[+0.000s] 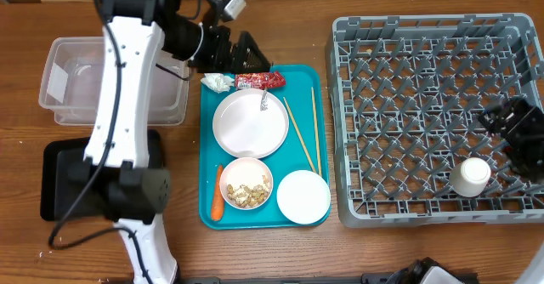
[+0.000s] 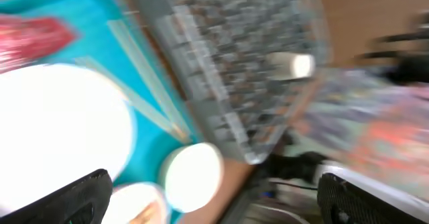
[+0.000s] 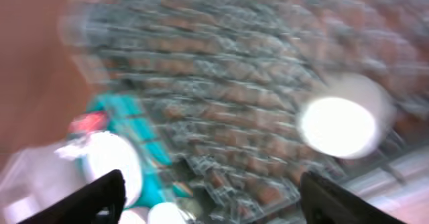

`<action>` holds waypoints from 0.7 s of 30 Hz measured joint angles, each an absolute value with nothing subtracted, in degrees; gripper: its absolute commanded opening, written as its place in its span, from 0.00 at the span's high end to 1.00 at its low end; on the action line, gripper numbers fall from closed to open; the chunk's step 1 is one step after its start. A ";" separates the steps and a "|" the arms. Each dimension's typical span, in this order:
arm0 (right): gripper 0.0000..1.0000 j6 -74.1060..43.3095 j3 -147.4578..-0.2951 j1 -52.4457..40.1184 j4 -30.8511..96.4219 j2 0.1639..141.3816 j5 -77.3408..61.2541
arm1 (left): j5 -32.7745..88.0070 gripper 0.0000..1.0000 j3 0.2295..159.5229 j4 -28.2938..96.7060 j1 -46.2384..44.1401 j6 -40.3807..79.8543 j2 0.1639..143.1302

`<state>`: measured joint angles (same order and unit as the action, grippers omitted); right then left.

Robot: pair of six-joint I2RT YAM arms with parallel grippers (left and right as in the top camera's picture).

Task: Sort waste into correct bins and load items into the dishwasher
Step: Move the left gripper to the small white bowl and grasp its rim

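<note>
Left pincer [image 1: 257, 53] agape, angled toward teal tray [image 1: 207, 148]

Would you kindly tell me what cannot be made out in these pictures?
- Black tray, overhead: the left arm covers most of it, so its contents are unseen.
- Dish rack, right wrist: motion blur smears its pegs.
- Chopsticks, left wrist: blurred, tips indistinct.
- Food scraps, overhead: too small to identify.
</note>
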<state>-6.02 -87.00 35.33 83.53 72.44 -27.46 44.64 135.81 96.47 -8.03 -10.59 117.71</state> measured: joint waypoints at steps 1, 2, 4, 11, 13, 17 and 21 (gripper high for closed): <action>0.12 -5.10 -87.44 34.28 82.85 69.95 -30.24 | 40.80 0.00 135.81 96.47 -8.51 -9.87 116.16; 0.12 -4.49 -87.68 33.52 82.41 68.34 -31.92 | 36.93 0.00 135.81 96.53 -9.21 -8.99 114.50; 0.12 -4.03 -87.99 31.46 81.47 65.54 -34.61 | 29.08 0.00 135.81 96.60 -11.51 -7.11 111.11; 0.12 -4.93 -88.07 26.79 80.55 64.27 -38.54 | 14.00 0.00 132.27 96.62 -21.45 1.85 107.11; 0.12 -5.32 -88.07 26.61 80.66 64.79 -38.72 | 11.09 0.00 127.98 96.55 -23.68 4.29 107.18; 0.12 -5.78 -88.07 26.57 82.24 64.88 -38.79 | 7.27 0.01 116.84 96.51 -27.55 8.36 107.20; 0.11 -5.89 -88.07 26.59 83.15 64.88 -38.74 | 7.44 0.02 107.33 95.88 -29.34 10.17 106.89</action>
<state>-5.89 -88.07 26.59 83.15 64.88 -38.74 7.44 107.33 95.88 -29.34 10.17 106.89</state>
